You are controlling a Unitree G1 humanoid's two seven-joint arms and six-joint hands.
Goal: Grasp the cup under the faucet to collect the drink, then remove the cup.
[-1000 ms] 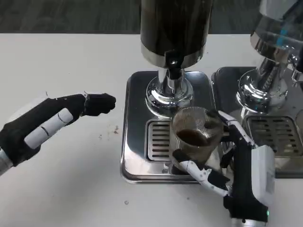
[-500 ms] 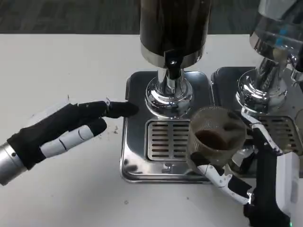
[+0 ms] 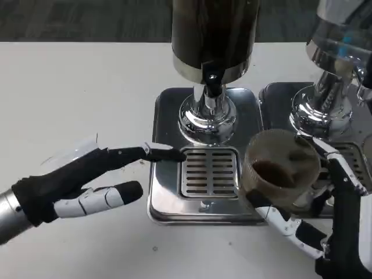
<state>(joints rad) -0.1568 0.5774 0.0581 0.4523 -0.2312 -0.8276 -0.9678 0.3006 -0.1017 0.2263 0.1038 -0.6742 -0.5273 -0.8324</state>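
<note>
Now, cup: ribbed clear glass cup (image 3: 282,174) with dark drink, upright, mouth up, right of the slotted steel drip tray (image 3: 209,174).
Right hand (image 3: 325,221): fingers grip the cup.
Left hand (image 3: 87,180): fingers spread, empty, fingertip hovering above the tray's left edge.
Room: bare white bench (image 3: 87,87) to the left.
</note>
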